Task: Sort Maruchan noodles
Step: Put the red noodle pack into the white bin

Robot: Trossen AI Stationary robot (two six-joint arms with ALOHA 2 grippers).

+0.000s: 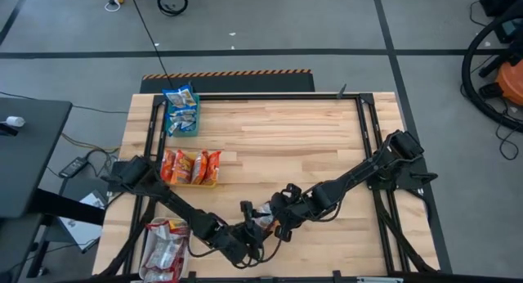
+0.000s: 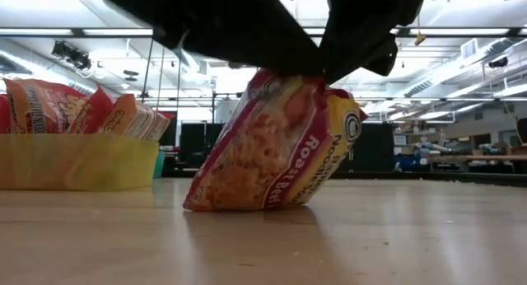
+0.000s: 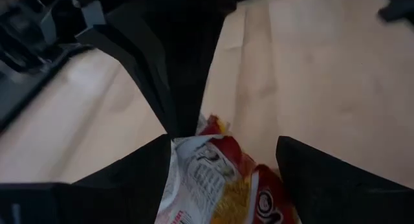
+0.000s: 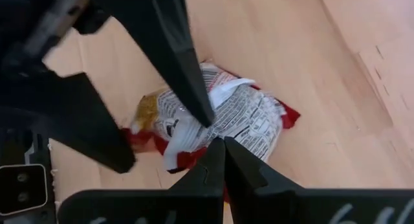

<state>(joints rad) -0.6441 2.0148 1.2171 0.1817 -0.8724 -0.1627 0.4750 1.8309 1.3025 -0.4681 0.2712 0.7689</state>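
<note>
One noodle packet (image 2: 276,145), red and white with a yellow noodle picture, stands tilted on the wooden table (image 1: 286,136) near its front middle (image 1: 263,220). My right gripper (image 4: 224,141) reaches in from the right and is shut on the packet. My left gripper (image 3: 223,141) reaches in from the left and is open, with one finger (image 4: 184,68) on each side of the packet. The other packets lie in three bins at the table's left. My right gripper pinches the packet's upper edge (image 4: 217,134) between its two shut fingers, coming from above and slanting down. The packet hangs tilted below the fingers, with its lower edge (image 2: 239,207) on the table. My left gripper's fingers stand close beside the packet; I cannot tell whether they touch it.
A teal bin (image 1: 181,111) with blue-and-white packets stands at the far left. A yellow bin (image 1: 192,167) with orange-red packets stands at mid left and also shows in the low view (image 2: 74,161). A white bin (image 1: 166,250) with silver-white packets stands at the near left.
</note>
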